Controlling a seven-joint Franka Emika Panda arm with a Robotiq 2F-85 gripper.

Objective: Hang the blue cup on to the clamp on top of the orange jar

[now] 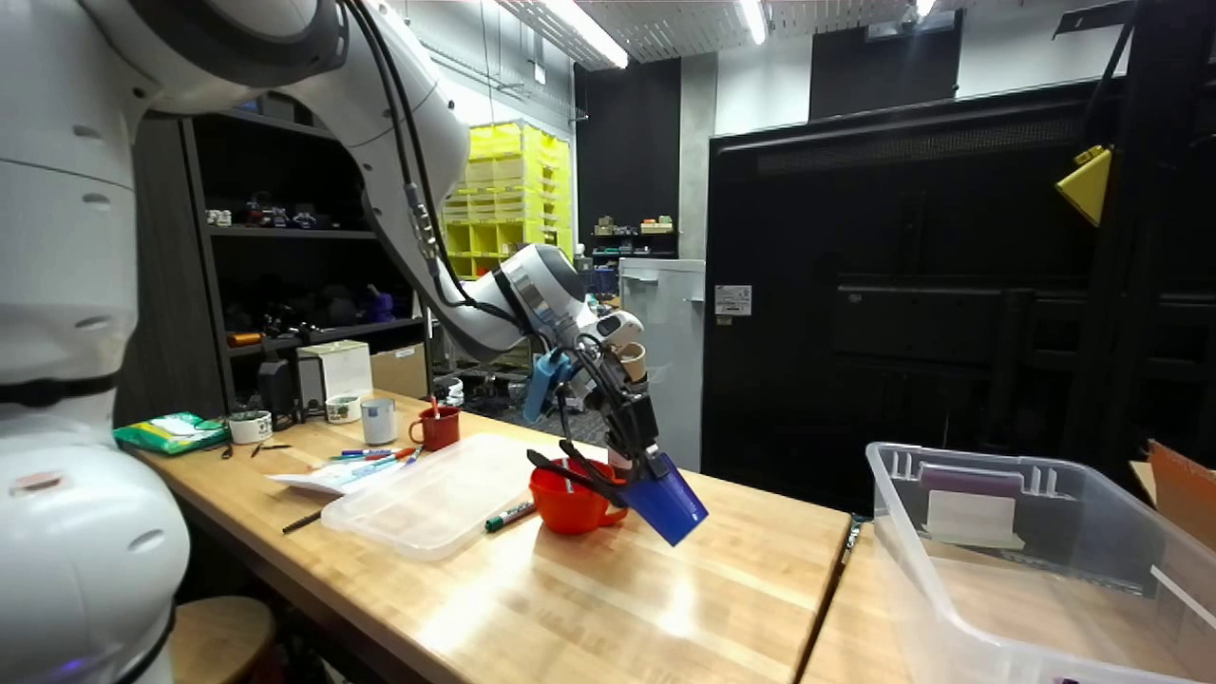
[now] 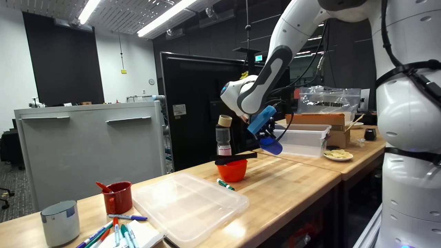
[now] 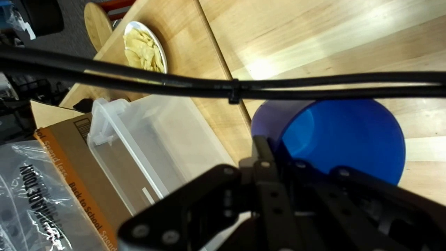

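The jaws are narrow, pinching the wall of the cup (image 3: pixel 352 136): in the wrist view, a finger of the gripper (image 3: pixel 275 150) lies against the outside of that wall and another sits inside the cup's mouth. The cup is held up off the table (image 1: pixel 570 608), to the right of the jar (image 2: pixel 234 171) in both exterior views and apart from it. It is tilted, its base pointing down and away from the jar. The jar stands upright, and the black clamp (image 2: pixel 239 158) lies across its mouth, jutting past the rim at both ends.

Just beside the jar lies a green marker (image 2: pixel 225 184). Beyond the marker from the jar is the clear lid (image 2: pixel 193 206), lying flat. Past the lid, well apart from the jar, stand the red mug (image 2: pixel 119 199) and a grey pot (image 2: pixel 60 224), with loose pens (image 2: pixel 131 235) and paper (image 2: pixel 148 232) near them. In an exterior view a bottle (image 2: pixel 223 136) shows behind the jar, its lower part hidden by jar and clamp.

On the cup's side of the jar, well away from it on the neighbouring table (image 1: pixel 855 617), stands the clear bin (image 2: pixel 301 148). A box (image 2: pixel 338 137) is just beside the bin, farther from the jar, and a plate (image 3: pixel 136 25) of chips (image 3: pixel 141 48) is near them.
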